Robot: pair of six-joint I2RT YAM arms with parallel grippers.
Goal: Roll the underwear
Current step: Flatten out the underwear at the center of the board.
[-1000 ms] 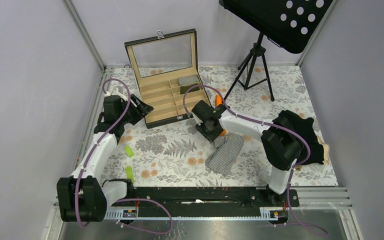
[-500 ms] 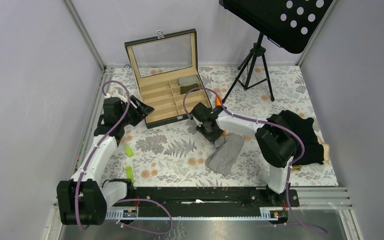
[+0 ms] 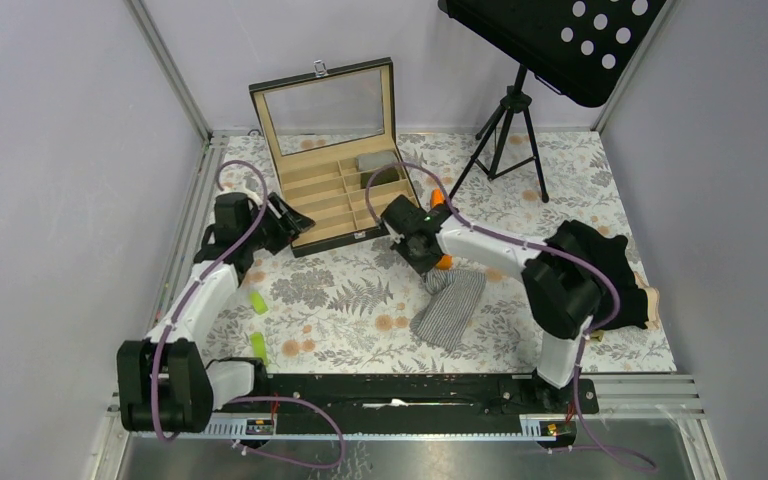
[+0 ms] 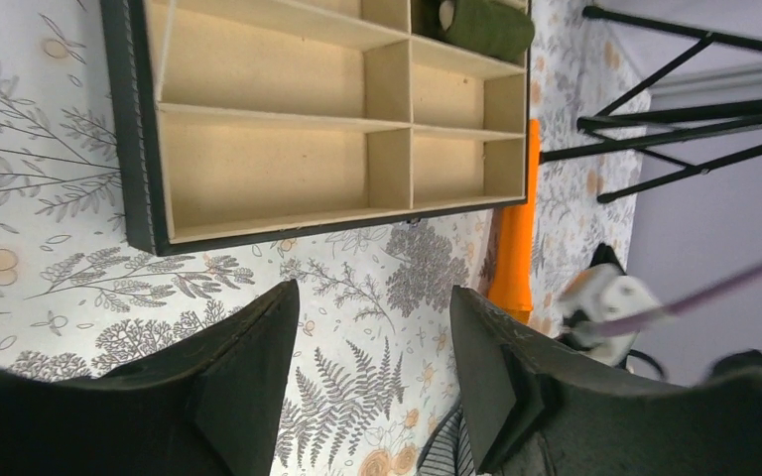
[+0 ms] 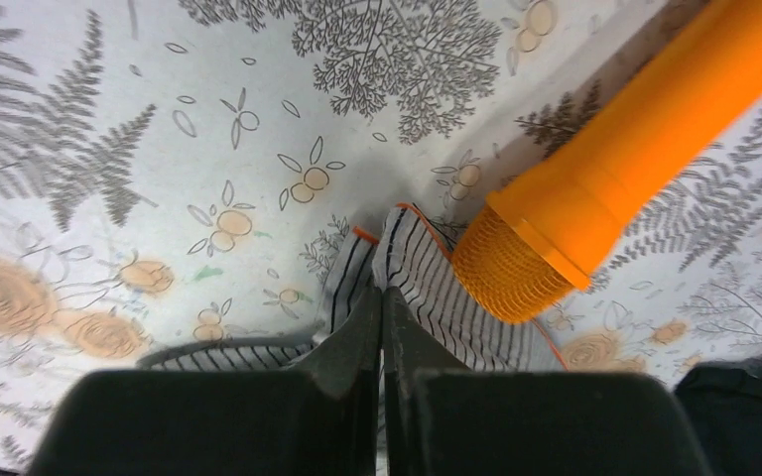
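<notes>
Right pincer (image 5: 382, 295) clamped on striped underwear (image 5: 415, 263), pinch plain only from wrist view; left pincer (image 4: 372, 297) apart.

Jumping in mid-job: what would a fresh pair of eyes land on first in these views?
First, the right hand, shut on the far edge of the pinstriped grey underwear at mid-table, right beside the bright orange stick. Next, the open compartment box at the back left with its glass lid raised, and the black music stand looming over the back right corner.
</notes>
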